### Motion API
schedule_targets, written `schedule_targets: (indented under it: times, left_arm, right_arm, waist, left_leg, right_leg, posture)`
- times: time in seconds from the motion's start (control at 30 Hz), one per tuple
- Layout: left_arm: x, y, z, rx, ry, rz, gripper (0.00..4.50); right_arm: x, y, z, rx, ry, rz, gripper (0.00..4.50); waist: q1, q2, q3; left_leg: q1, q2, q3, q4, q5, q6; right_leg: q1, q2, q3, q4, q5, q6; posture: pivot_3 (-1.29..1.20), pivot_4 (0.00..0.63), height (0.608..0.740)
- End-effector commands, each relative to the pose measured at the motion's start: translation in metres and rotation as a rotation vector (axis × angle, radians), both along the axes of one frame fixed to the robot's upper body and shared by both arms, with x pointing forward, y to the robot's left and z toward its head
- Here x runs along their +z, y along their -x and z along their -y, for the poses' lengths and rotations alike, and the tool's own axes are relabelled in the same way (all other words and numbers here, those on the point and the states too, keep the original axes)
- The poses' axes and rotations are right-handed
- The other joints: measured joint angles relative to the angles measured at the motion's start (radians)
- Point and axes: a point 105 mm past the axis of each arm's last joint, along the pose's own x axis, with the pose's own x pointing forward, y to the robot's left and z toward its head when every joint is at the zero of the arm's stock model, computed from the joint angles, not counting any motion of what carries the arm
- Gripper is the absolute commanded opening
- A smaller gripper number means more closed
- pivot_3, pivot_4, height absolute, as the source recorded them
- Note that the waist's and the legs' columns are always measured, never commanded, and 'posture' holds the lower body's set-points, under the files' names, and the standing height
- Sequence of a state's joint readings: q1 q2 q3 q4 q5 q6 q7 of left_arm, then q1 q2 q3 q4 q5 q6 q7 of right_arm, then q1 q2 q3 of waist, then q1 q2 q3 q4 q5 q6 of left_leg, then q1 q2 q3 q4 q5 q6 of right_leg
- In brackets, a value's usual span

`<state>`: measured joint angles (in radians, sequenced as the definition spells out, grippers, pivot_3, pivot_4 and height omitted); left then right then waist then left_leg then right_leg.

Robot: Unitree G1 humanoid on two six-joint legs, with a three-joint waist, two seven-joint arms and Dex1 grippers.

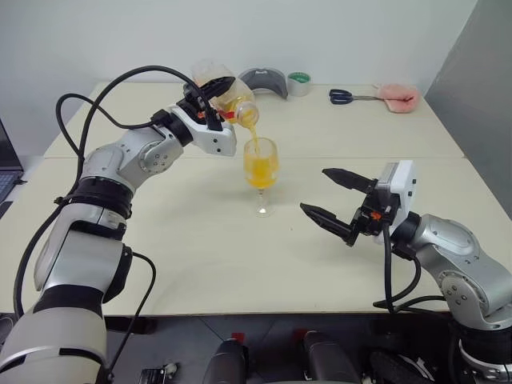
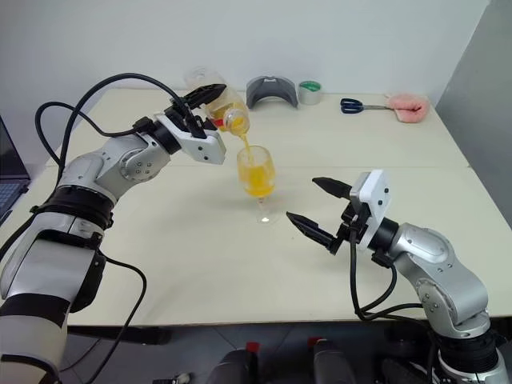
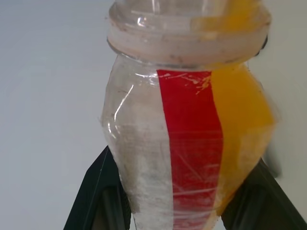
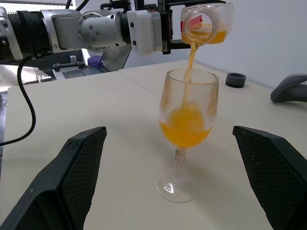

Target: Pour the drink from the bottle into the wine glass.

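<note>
My left gripper [image 1: 210, 102] is shut on the clear bottle [image 1: 228, 96], which is tipped with its mouth over the wine glass [image 1: 262, 162]. An orange stream of the drink [image 4: 190, 60] runs from the bottle's mouth into the glass, whose bowl holds orange liquid. The glass stands upright on the cream table [image 1: 200, 240]. The left wrist view shows the bottle's red label [image 3: 192, 143] between the black fingers [image 3: 98, 201]. My right gripper [image 1: 334, 204] hovers open to the right of the glass, a little apart from it, with nothing between its fingers.
At the table's far edge lie a grey curved object [image 1: 264, 78], a roll of tape [image 1: 298, 82], scissors [image 1: 346, 97] and a pink cloth [image 1: 398, 98]. A laptop corner [image 1: 6, 172] shows at far left. A small dark cap [image 4: 235, 79] sits on the table behind the glass.
</note>
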<state>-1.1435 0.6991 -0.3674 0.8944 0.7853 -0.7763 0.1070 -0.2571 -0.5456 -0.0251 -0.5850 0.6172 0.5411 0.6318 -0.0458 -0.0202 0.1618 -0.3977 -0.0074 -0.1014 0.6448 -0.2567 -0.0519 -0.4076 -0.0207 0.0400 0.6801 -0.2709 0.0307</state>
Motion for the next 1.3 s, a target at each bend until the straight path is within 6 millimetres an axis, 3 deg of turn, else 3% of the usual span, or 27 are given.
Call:
schedule_targets:
  times: [0.03,0.9,1.17,1.3]
  left_arm:
    - [0.020,0.005,0.006,-0.030,0.017,0.065,1.84]
    - [0.010,0.001,0.010,-0.027,0.115,-0.040,1.84]
    - [0.006,-0.002,0.005,-0.026,0.313,-0.201,1.84]
    - [0.006,-0.005,-0.010,0.005,0.552,-0.332,1.84]
  right_arm:
    - [0.008,0.007,-0.003,0.024,-0.011,0.031,4.50]
    - [0.012,0.011,-0.008,0.027,-0.034,0.036,4.50]
    - [0.019,0.007,-0.014,0.009,-0.053,0.070,4.50]
    - [0.021,0.006,-0.021,0.004,-0.068,0.080,4.50]
  waist:
    - [0.000,0.000,0.000]
    - [-0.002,0.000,0.000]
    - [-0.005,0.000,0.000]
    - [-0.009,0.000,0.000]
  left_leg:
    - [0.000,0.000,0.000,0.000,0.000,0.000]
    - [0.000,0.000,0.000,0.000,0.000,0.000]
    - [0.000,0.000,0.000,0.000,0.000,0.000]
    - [0.000,0.000,0.000,0.000,0.000,0.000]
  right_leg:
    - [0.000,0.000,0.000,0.000,0.000,0.000]
    - [0.000,0.000,0.000,0.000,0.000,0.000]
    - [0.000,0.000,0.000,0.000,0.000,0.000]
    - [0.000,0.000,0.000,0.000,0.000,0.000]
  posture:
    - [0.00,0.150,0.740]
    - [0.00,0.150,0.740]
    - [0.00,0.150,0.740]
    - [0.00,0.150,0.740]
